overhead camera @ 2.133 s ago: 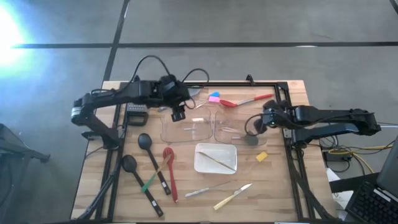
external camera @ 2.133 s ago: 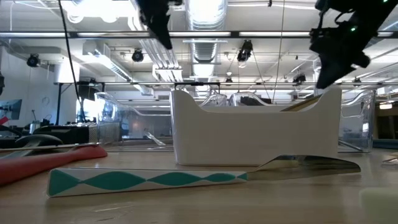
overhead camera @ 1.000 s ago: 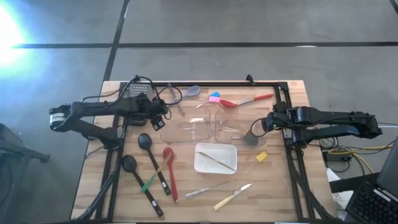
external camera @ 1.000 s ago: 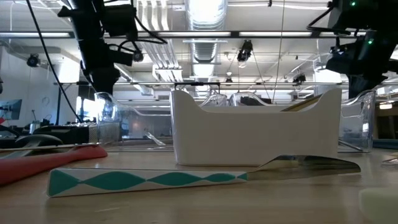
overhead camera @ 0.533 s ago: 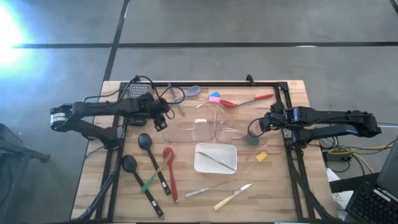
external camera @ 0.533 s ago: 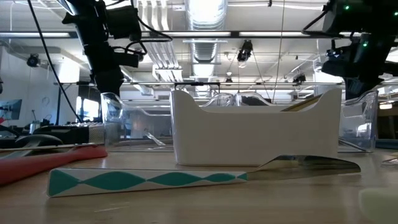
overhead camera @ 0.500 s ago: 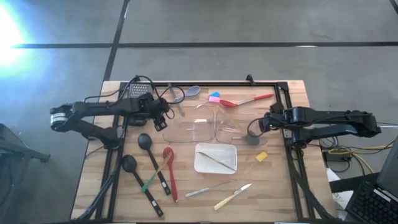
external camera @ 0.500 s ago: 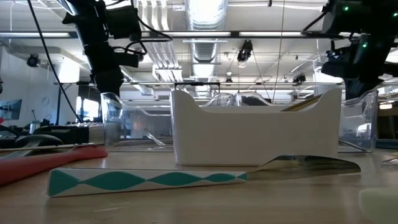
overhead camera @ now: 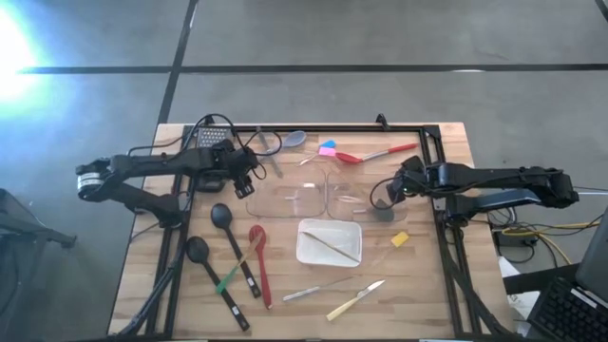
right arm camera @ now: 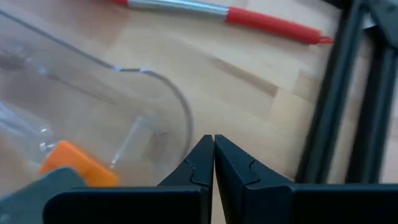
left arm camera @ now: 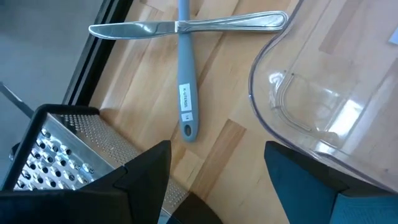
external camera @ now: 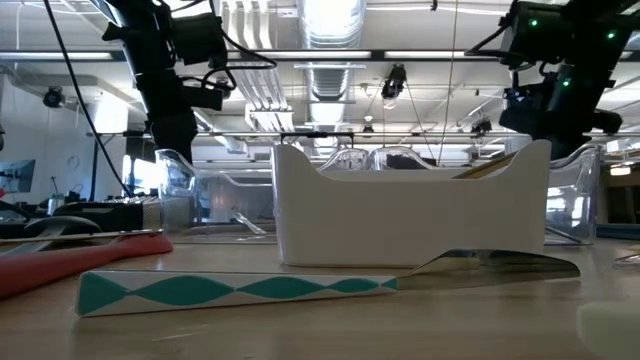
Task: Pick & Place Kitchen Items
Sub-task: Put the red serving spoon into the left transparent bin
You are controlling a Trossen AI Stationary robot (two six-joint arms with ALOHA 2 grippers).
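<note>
Kitchen items lie scattered on the wooden table: two black ladles, a red spoon, a grey spoon, pink and blue spatulas, a red-handled spatula and small knives. My left gripper hangs open at the left clear bin's left end. In its wrist view the grey spoon's handle and a table knife lie ahead of the gripper. My right gripper is shut at the right bin's right end, its tips above bare wood beside the bin wall.
Two clear bins stand mid-table, a white tray in front of them. A metal grater sits at the far left, a yellow block at the right. A black frame rail runs beside my right gripper.
My right gripper has moved a little toward the table's left, closer to the right clear bin, sunk slightly, and closed. My left gripper has moved down and toward the table's left, still open.
</note>
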